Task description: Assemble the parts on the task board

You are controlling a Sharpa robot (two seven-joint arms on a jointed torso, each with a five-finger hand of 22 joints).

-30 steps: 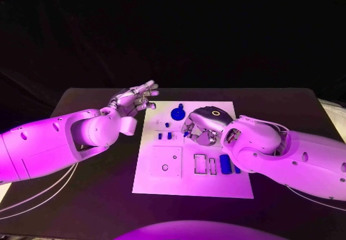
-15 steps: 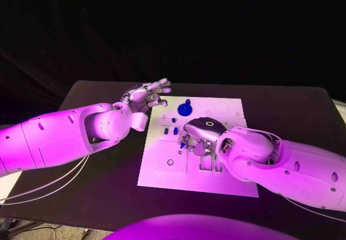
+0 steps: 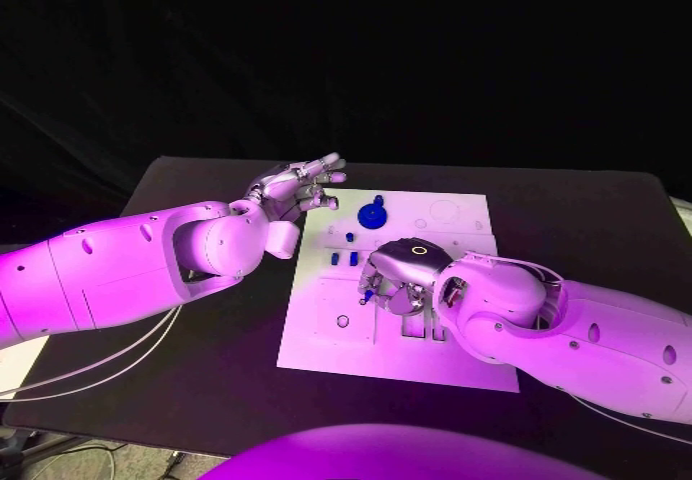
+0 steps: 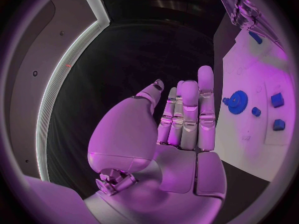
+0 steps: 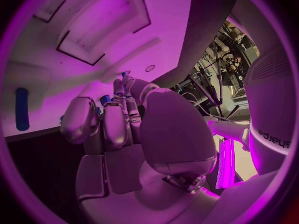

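White board (image 3: 325, 345) lies in the middle of the black table (image 3: 577, 215), long side running away from the robot.

Left hand (image 3: 296, 187) raised off the board's far left corner, over bare table; fingers (image 4: 187, 114) straight and side by side, palm empty, touching nothing.

Right hand (image 3: 404, 270) down over the middle of the board, knuckles up. Fingers curled in against the board, fingertips (image 5: 124, 82) close together. Something small and blue (image 3: 369, 296) shows at the fingertips; the right wrist view also shows a blue bit (image 5: 104, 99) between the fingers. Cannot tell whether it is pinched or merely lying under them.

Parts on the board: a blue gear (image 3: 374, 215) at the far end, between the two hands, flat on the board. Just nearer, a few small blue pieces (image 3: 343, 258) close together, beside the right hand and apart from it. A blue rod (image 5: 22, 108) lies flat on the board, seen past the right hand's fingers.
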